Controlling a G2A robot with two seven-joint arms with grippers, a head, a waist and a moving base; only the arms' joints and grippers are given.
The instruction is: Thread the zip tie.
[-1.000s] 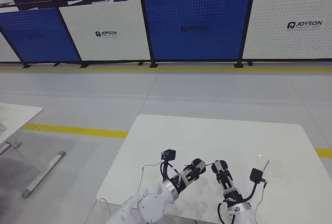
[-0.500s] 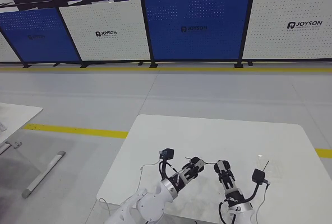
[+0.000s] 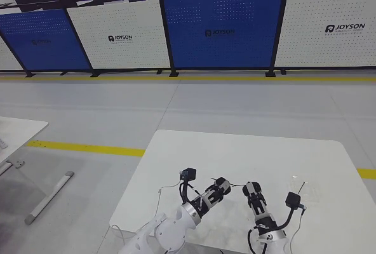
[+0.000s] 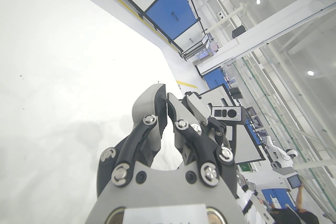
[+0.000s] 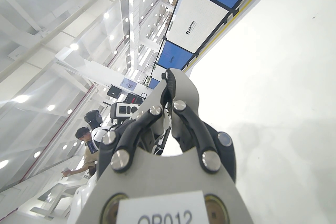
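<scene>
Now, the tie (image 3: 236, 185): a thin dark strand, hair-fine from above, stretched nearly level between the two claws over the near part of the white counter (image 3: 239, 149). Whether it clears the surface or brushes it, I cannot tell.

Left claw (image 3: 224, 183) has the strand partway along. Its fingers are pressed together at the tips, and in its wrist view the ribbed black pads (image 4: 160, 105) meet with hardly a gap. The strand is too fine to pick out between them there.

Right claw (image 3: 250, 188) has one end, clamped tight as well. In its own wrist view a small black bit pokes out past the fingertips, the tie by the look of it.

The claws are at an angle to each other, near but apart, with the strand bridging the gap.

Out to the right on the counter lies a faint clear thing (image 3: 298, 184), too small to identify. Beyond the counter's far edge there is grey floor with a yellow line (image 3: 86, 148), then a row of blue and white panels (image 3: 220, 32).
</scene>
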